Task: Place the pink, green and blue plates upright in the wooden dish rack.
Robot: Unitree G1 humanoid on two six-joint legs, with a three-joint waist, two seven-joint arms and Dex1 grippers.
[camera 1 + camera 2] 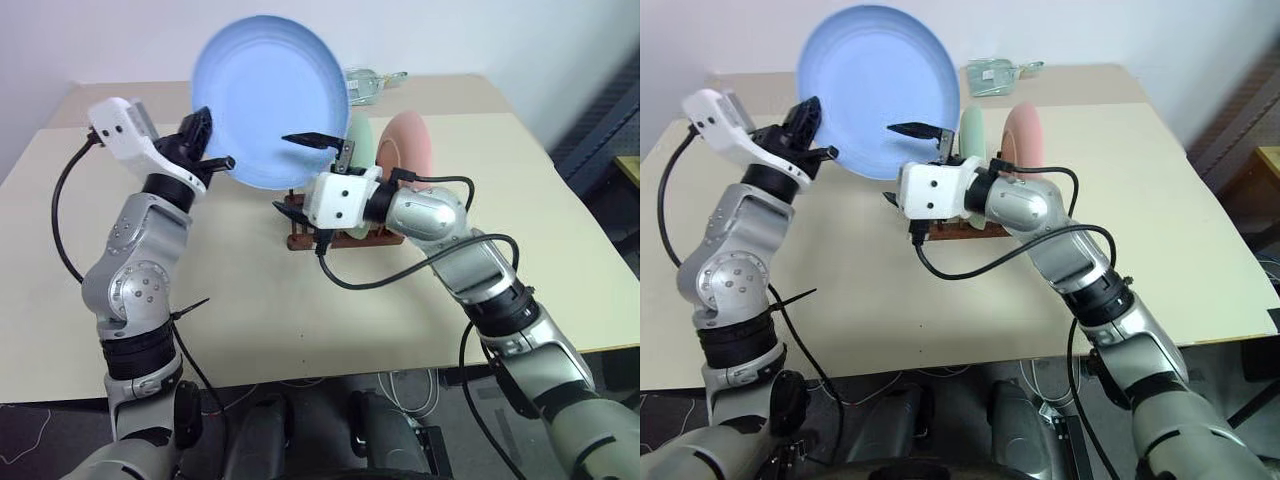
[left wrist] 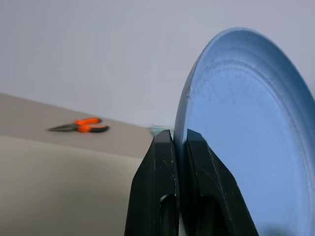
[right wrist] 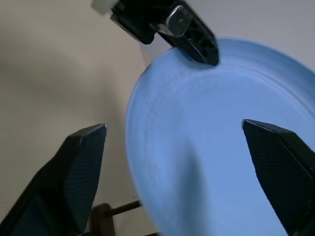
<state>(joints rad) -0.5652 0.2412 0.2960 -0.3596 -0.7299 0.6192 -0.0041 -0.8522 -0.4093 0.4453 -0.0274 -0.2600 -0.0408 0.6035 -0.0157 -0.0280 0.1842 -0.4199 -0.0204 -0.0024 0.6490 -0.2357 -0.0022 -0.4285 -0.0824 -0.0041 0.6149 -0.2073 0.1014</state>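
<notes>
The blue plate [image 1: 270, 95] hangs on edge above the table, its face toward me. My left gripper [image 1: 212, 142] is shut on its left rim, and in the left wrist view the two black fingers [image 2: 165, 162] pinch that rim [image 2: 183, 113]. My right gripper [image 1: 318, 145] is open at the plate's lower right, one finger on each side of it [image 3: 172, 128], with no grip. Behind it, the green plate [image 1: 362, 140] and the pink plate [image 1: 410, 145] stand upright in the wooden dish rack [image 1: 300, 238], which the right hand largely hides.
The beige table [image 1: 250, 300] has free room in front of the rack and on both sides. A clear greenish dustpan [image 1: 995, 72] lies at the far edge. Orange-handled pliers [image 2: 81, 127] lie on the table off to one side.
</notes>
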